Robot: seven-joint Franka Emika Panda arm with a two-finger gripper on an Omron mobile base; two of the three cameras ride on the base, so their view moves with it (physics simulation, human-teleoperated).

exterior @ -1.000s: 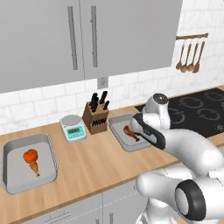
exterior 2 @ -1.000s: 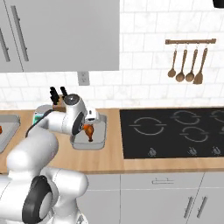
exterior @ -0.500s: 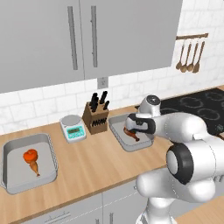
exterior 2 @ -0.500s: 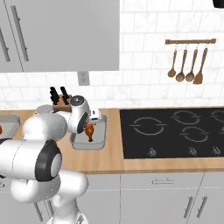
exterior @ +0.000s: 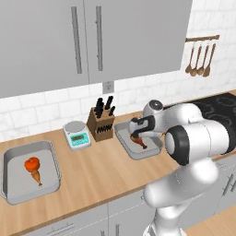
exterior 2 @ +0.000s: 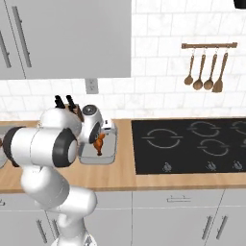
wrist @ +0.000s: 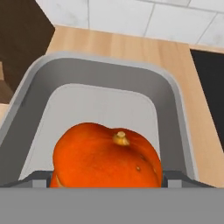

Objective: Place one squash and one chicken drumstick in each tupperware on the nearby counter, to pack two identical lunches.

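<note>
Gripper (exterior: 137,134): clamped on one squash (wrist: 107,155), held just over the right tupperware (exterior: 123,138) on the counter (exterior: 101,173); chicken drumstick (exterior: 140,142) inside that tray; left tupperware (exterior: 53,161): second squash (exterior: 32,163) touching second drumstick (exterior: 37,177); knife block (exterior: 101,123) and scale (exterior: 76,135) between trays.

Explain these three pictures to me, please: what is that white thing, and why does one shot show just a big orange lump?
The white thing is a robot arm in a simulated kitchen. Two pictures come from cameras on its base, one on each side behind the arm. The third comes from a camera on its hand, so it looks down past the gripper. The orange lump is a squash, apparently held between the fingers above a grey tupperware that already holds a chicken drumstick. Further left on the wooden counter, a second tupperware holds its own squash and drumstick.
</note>
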